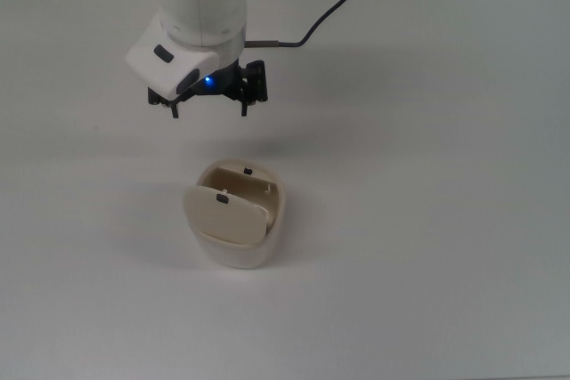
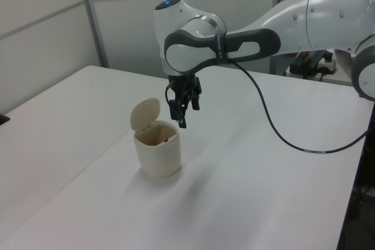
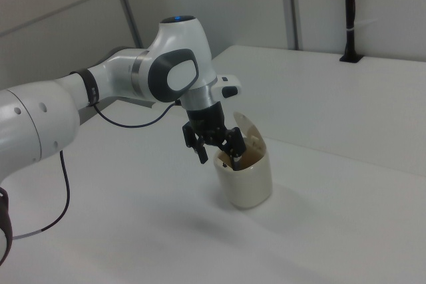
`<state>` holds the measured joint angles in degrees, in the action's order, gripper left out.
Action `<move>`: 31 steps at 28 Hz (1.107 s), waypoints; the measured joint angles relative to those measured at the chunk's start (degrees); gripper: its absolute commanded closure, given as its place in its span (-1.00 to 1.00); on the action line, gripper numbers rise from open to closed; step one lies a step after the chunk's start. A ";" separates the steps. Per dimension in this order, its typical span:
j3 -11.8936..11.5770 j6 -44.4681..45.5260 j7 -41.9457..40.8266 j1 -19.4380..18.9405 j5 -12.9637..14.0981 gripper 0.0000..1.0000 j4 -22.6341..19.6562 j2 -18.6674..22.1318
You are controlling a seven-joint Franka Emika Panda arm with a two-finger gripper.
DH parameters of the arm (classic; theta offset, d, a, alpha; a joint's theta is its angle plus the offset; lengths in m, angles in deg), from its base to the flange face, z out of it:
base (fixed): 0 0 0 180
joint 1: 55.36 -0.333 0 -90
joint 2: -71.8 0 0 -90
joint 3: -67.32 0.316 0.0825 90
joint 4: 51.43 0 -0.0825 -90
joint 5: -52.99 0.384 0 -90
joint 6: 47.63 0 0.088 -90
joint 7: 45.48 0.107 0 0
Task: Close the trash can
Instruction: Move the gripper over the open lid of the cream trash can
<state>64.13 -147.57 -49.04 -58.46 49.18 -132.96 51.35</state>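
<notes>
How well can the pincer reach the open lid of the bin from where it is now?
Probably well. The pincer hangs in the air close beside the bin, whose lid stands raised, and the table around them is bare, so nothing appears to block the way.

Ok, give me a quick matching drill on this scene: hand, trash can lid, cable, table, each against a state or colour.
1. hand
2. trash can lid
3. cable
4. table

a. white
b. black, trailing from the arm
c. raised, bin open
d. above the table, holding nothing

Pairs: 1-d, 2-c, 3-b, 4-a
</notes>
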 measured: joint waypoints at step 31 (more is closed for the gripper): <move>-0.01 1.89 -3.04 2.07 0.23 1.00 0.34 0.81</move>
<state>64.12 -145.68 -52.07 -56.40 49.41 -132.62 52.17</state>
